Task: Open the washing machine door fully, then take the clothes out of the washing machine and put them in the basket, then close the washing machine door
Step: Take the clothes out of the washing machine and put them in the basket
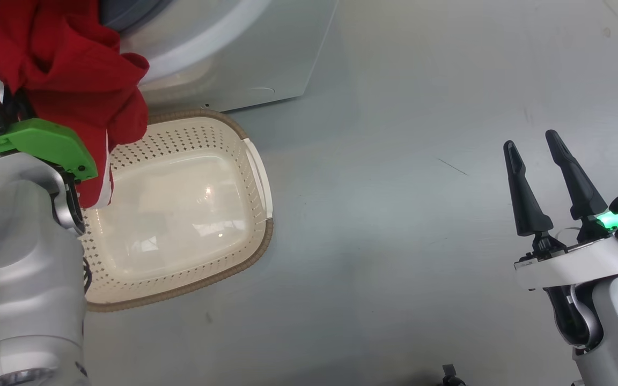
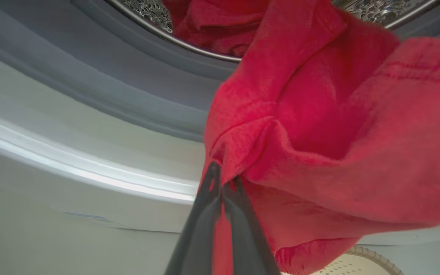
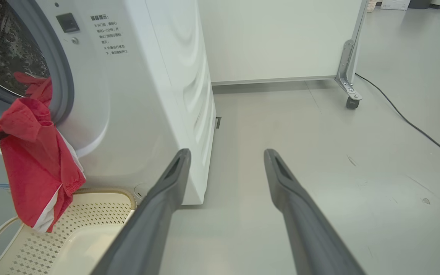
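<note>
Clothes [image 1: 67,69] of bright red cloth hang from the left gripper [image 2: 224,177], whose two dark jaws are clenched together on a bunched fold right at their tips. The grip is a pinch on a ridge of fabric, probably because loose cloth offers no firmer edge. From that pinch the rest sags below the jaws under its own weight, a white stripe showing at the lower hem.

Beyond the jaw tips lies the mouth of the washing machine [image 3: 147,95]. Its grey rubber ring [image 2: 136,88] curves across, and behind it sits the perforated drum [image 2: 147,9], where more red cloth is heaped. Directly under the clenched jaws and the hanging hem sits the basket [image 1: 258,161], set close against the foot of the machine, so a release from here would likely drop the cloth inside. Its pale bottom shows bare, which suggests the unloading step is at its start.

Off to the side, the right gripper [image 1: 537,155] has its jaws spread wide with nothing between them. It hovers over the bare floor [image 1: 421,107], well apart from the cloth and the basket, seemingly kept out of the way.

By count: one red piece hangs in the jaws, and at least one more lies in the drum, though the heap cannot be told apart further. One basket and one machine are visible, along with two grippers.
</note>
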`<state>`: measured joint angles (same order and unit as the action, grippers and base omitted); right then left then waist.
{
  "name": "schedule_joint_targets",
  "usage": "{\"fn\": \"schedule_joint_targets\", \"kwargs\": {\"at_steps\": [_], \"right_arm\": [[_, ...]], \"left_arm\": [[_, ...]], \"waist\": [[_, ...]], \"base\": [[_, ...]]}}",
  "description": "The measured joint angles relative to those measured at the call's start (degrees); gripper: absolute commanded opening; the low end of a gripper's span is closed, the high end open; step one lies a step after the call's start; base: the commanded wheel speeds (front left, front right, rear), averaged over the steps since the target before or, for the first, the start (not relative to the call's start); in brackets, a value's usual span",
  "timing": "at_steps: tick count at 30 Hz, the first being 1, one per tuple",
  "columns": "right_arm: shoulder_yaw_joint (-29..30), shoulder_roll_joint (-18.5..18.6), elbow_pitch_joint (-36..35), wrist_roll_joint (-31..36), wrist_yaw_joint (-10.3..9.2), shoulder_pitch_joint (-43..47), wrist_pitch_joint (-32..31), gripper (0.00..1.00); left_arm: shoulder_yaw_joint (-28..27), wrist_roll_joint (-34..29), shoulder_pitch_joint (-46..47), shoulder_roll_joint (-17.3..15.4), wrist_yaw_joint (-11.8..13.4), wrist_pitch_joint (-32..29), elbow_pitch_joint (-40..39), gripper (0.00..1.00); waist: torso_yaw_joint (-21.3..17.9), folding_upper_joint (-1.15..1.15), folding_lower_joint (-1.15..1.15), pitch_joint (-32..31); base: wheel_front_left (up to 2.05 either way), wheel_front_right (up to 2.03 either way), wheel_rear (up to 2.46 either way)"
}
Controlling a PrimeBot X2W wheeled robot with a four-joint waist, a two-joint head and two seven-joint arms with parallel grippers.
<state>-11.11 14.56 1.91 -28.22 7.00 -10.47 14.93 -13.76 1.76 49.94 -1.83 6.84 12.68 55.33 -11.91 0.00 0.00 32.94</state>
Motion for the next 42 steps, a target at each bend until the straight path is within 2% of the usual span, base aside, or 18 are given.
{"fn": "schedule_joint_targets", "kwargs": {"at_steps": [12, 19, 27, 42], "right_arm": [[0.5, 1.0, 0.1, 0.6, 0.0, 0.5, 0.0, 1.0], [0.0, 1.1, 0.4, 1.3, 0.0, 1.6, 0.0, 1.0], [-0.4, 1.1, 1.2, 2.3, 0.0, 4.1, 0.0, 1.0], [-1.5, -0.3, 2.0, 3.8, 0.0, 7.9, 0.0, 1.0]], "left_arm": [[1.5, 0.7, -3.6, 0.9, 0.0, 1.8, -4.5, 0.0], [8.8, 7.8, -7.0, 0.9, -0.5, 1.7, -15.3, 0.0], [17.4, 14.3, -14.9, 0.8, -0.7, 1.7, -26.4, 0.0], [30.4, 17.5, -27.4, 0.4, -0.3, 1.8, -43.6, 0.0]], "waist": [[3.7, 0.0, 0.0, -2.7], [5.8, 0.0, 0.0, -5.7], [8.3, 0.0, 0.0, -9.7], [12.6, 0.0, 0.0, -17.2]], "base": [[0.0, 0.0, 0.0], [0.0, 0.0, 0.0], [0.0, 0.0, 0.0], [0.0, 0.0, 0.0]]}}
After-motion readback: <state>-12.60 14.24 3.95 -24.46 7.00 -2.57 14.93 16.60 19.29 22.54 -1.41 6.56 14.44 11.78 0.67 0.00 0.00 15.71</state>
